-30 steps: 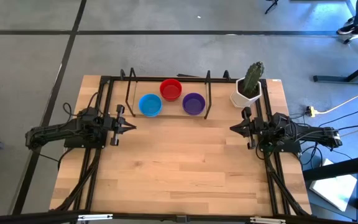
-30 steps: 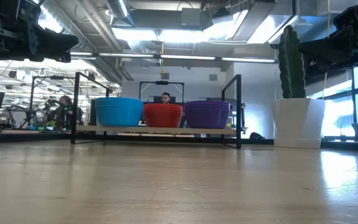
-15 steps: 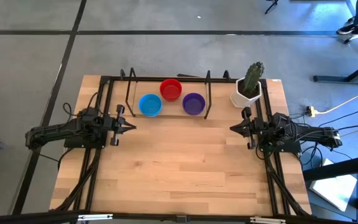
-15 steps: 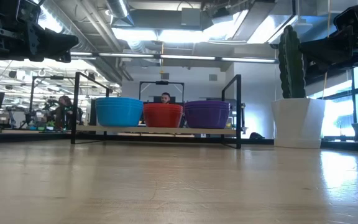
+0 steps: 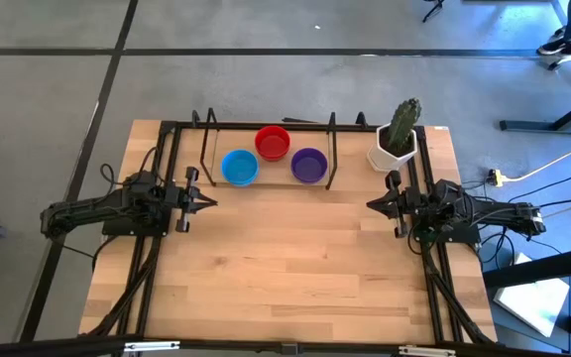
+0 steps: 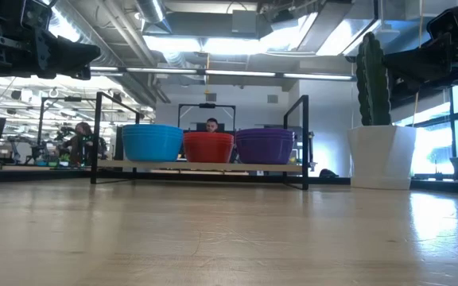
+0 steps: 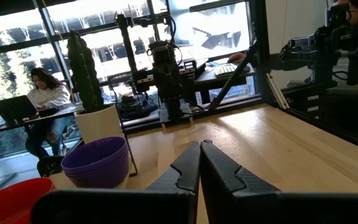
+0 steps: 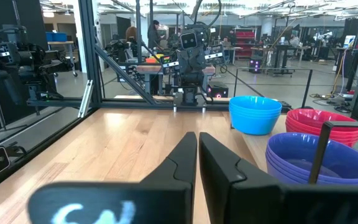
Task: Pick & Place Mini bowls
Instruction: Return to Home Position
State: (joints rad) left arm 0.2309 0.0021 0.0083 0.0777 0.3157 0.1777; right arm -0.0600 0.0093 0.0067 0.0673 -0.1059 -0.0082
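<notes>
left pincer (image 7: 199,147) closed, empty | right pincer (image 8: 197,135) closed, empty

left claw (image 5: 210,201) and right claw (image 5: 371,205) closed, facing inward

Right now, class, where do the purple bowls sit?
In the high view, the purple bowls sit on the shelf at the far edge of the table, rightmost of three stacks, between the red bowls and the white cactus pot.

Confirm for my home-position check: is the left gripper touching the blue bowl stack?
Apart. The high view shows bare table between the left gripper and the blue bowl stack.
</notes>
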